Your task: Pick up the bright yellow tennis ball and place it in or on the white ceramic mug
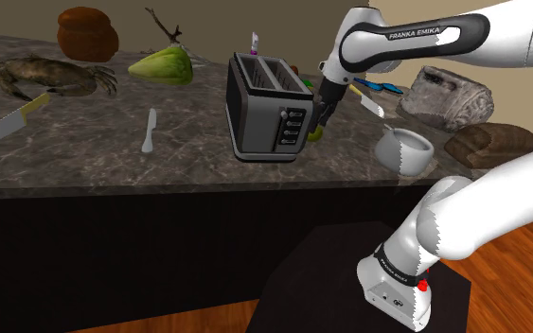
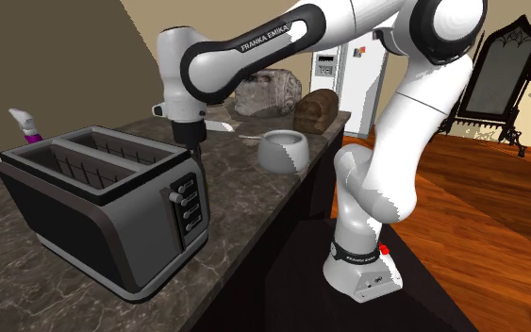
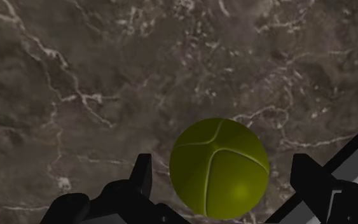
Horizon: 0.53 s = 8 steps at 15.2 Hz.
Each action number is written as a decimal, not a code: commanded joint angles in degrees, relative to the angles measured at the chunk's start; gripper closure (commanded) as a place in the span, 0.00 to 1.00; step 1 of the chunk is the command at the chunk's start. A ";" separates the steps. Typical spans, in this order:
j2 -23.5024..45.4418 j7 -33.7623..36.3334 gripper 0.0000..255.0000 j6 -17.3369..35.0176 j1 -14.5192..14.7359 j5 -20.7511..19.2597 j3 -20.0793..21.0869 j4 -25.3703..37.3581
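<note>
Plainly untouched, the yellow-green tennis ball (image 3: 219,168) lies on the counter (image 3: 75,76) between the gripper's (image 3: 220,164) spread fingers (image 3: 139,181); in the shoulder view the toaster (image 1: 266,109) half hides it.

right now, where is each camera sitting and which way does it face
shoulder view: beside and behind the stand, looking down over the counter; arm and tool show.
second exterior view: low by the toaster, facing along the counter toward the mug; arm and its base show.
wrist view: on the hand, looking down at the tennis ball between the open tool's fingers, untouched.
shared: toaster and mug in both exterior views; tennis ball in shoulder and wrist views.
</note>
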 commanded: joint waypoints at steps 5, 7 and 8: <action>0.68 -0.10 0.00 2.20 0.07 0.10 -0.07 -1.49; 0.68 -0.10 0.00 2.20 0.07 0.10 -0.07 -1.49; 0.68 -0.10 0.00 2.20 0.07 0.10 -0.07 -1.49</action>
